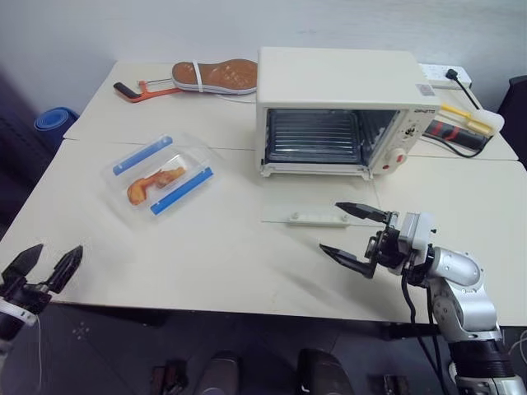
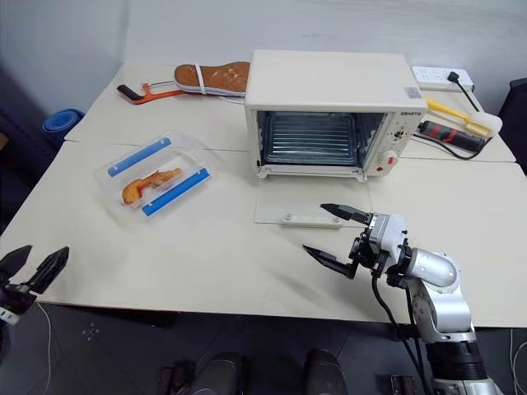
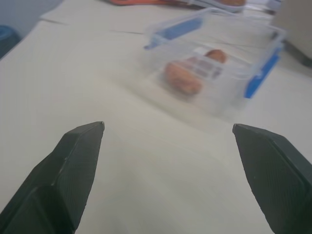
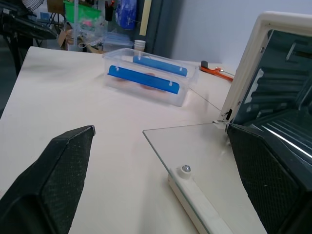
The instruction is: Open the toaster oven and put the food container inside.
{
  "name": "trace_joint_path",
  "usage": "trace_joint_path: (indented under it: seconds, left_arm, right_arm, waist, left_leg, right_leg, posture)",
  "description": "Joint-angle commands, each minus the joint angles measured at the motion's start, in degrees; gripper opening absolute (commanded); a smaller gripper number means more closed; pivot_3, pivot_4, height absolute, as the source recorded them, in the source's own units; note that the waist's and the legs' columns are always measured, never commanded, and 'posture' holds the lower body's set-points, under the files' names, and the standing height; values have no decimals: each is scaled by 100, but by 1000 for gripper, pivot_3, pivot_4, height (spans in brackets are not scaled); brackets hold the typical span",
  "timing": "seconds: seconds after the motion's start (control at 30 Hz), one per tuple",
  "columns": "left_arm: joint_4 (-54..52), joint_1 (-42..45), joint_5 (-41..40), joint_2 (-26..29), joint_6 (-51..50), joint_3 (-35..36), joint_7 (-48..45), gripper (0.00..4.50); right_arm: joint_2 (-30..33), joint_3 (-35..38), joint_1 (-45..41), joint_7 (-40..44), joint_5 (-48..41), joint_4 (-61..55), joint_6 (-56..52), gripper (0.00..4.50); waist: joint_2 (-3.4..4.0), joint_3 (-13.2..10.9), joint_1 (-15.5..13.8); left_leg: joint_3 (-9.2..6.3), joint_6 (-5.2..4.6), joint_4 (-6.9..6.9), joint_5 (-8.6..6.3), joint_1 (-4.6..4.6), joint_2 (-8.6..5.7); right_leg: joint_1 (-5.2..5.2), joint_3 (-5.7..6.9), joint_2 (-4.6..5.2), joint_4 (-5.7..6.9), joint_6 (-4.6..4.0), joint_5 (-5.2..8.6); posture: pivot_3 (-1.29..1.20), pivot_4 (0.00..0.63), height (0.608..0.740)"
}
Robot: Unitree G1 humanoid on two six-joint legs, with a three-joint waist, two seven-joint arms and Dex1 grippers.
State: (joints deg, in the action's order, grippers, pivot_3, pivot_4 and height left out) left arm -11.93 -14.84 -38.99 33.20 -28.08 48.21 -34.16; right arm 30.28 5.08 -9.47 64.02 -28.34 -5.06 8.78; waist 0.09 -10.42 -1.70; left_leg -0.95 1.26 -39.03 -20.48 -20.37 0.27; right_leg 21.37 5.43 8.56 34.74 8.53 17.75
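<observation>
On the matte cream table (image 1: 247, 263):
toaster oven (image 1: 338, 82): boxy, glass door flat open
food container (image 1: 160, 177): clear plastic, blue clips
left end effector (image 1: 41, 267): spread, empty
right end effector (image 1: 350, 232): spread, empty

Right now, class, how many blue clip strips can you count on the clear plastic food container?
2: one blue clip strip along the container's far long side, the other along its near long side, nearer the cream-white toaster oven.
</observation>
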Motion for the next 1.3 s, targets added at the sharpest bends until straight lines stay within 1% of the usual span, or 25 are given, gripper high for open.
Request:
trace_joint_path:
  seconds: [0.03,0.07,0.13,0.2,0.27,0.43,0.5,0.57,0.63,0.7,0.77,0.97,1.1,1.13,1.17,1.23,1.3]
  left_arm:
    - [-62,702,-218,538,-906,-51,860,4474]
    - [-31,907,-283,648,-1249,-44,1152,4474]
    - [141,1679,-784,953,-2589,-152,1821,4474]
    - [374,2421,-1065,1130,-3598,-280,2318,4474]
    - [656,3126,-1115,1162,-4177,-422,2684,4474]
    - [1242,4229,-692,1157,-4853,-919,3259,4474]
    - [1385,4381,-418,1182,-4859,-1193,3359,4474]
    - [1685,4501,-160,1211,-4731,-1534,3263,4474]
    - [1965,4624,-1,1196,-4660,-1649,3197,4474]
    - [2219,4712,147,1207,-4567,-1696,3129,4083]
    - [2428,4776,306,1229,-4388,-1758,3045,3591]
    - [2752,4977,562,1212,-4082,-1777,2857,1647]
    - [2600,5019,648,1387,-3976,-1803,2599,519]
    - [2519,5037,631,1427,-4039,-1781,2562,341]
    - [2417,5049,595,1477,-4127,-1789,2494,295]
    - [1997,5069,427,1633,-4460,-1916,2274,276]
    - [1494,5132,165,1670,-4961,-2034,2089,276]
  right_arm:
    - [123,159,0,12,-30,-117,77,4500]
    - [146,168,-3,7,-16,-126,83,4500]
    - [178,225,16,-84,-27,-157,27,4500]
    - [188,231,42,-130,-21,-175,1,4500]
    - [175,200,76,-155,3,-205,-4,4500]
    - [134,120,200,-238,36,-365,-57,4500]
    - [128,115,254,-291,39,-429,-84,4500]
    - [119,122,310,-371,49,-504,-117,4500]
    - [128,136,368,-431,53,-584,-138,4500]
    - [143,157,416,-489,52,-644,-158,4500]
    - [157,173,453,-538,61,-674,-169,4500]
    - [173,179,526,-661,110,-723,-166,4500]
    - [232,237,606,-708,148,-757,-165,4500]
    - [259,274,636,-715,146,-764,-170,4500]
    - [291,312,669,-725,143,-770,-175,4500]
    - [376,443,769,-761,127,-790,-186,4500]
    - [467,607,932,-786,111,-824,-192,4500]
  waist:
    - [0,0,8]
    - [0,0,13]
    - [-2,0,50]
    - [-2,0,66]
    - [-2,0,86]
    - [-3,0,190]
    - [-3,0,219]
    - [-3,0,211]
    - [-4,-1,194]
    - [-6,-2,184]
    - [-6,-2,180]
    - [-6,-2,178]
    - [-6,-2,177]
    - [-8,-3,178]
    - [-9,-4,177]
    - [-21,-11,174]
    - [-27,-14,143]
  left_leg:
    - [0,0,0,0,0,1]
    - [-1,1,0,0,0,1]
    - [0,2,2,0,1,3]
    - [1,4,3,-1,3,2]
    - [2,4,5,-1,5,0]
    - [8,8,8,-1,6,0]
    - [12,11,12,0,6,2]
    - [15,12,15,0,9,3]
    - [17,13,15,1,9,2]
    - [17,13,12,1,7,2]
    - [18,13,11,1,7,0]
    - [20,14,12,0,7,1]
    - [21,14,7,0,7,1]
    - [21,14,7,0,7,1]
    - [21,14,7,0,7,1]
    - [21,14,8,0,6,1]
    - [16,14,7,0,2,0]
  right_leg:
    - [1,0,0,1,0,0]
    - [2,0,-1,5,0,0]
    - [7,-2,-2,10,0,0]
    - [11,-7,-2,15,0,0]
    - [12,-10,-2,19,0,0]
    - [16,-10,-5,20,0,0]
    - [20,-12,-7,20,0,0]
    - [21,-15,-8,20,0,0]
    - [22,-15,-8,19,0,0]
    - [22,-15,-8,19,0,0]
    - [22,-18,-7,18,0,0]
    - [22,-18,-7,18,1,1]
    - [21,-20,-7,21,1,0]
    - [22,-20,-7,22,1,0]
    - [22,-19,-7,21,1,0]
    - [22,-20,-7,20,1,1]
    - [22,-18,-6,19,1,0]
  posture:
    - [0,150,740]
    - [0,150,740]
    - [0,150,740]
    - [0,150,740]
    - [0,150,740]
    - [0,150,740]
    - [0,150,740]
    - [0,150,740]
    - [0,150,740]
    - [0,150,740]
    - [0,150,740]
    - [0,150,740]
    - [0,150,740]
    - [0,150,740]
    - [0,150,740]
    - [0,150,740]
    - [0,150,740]
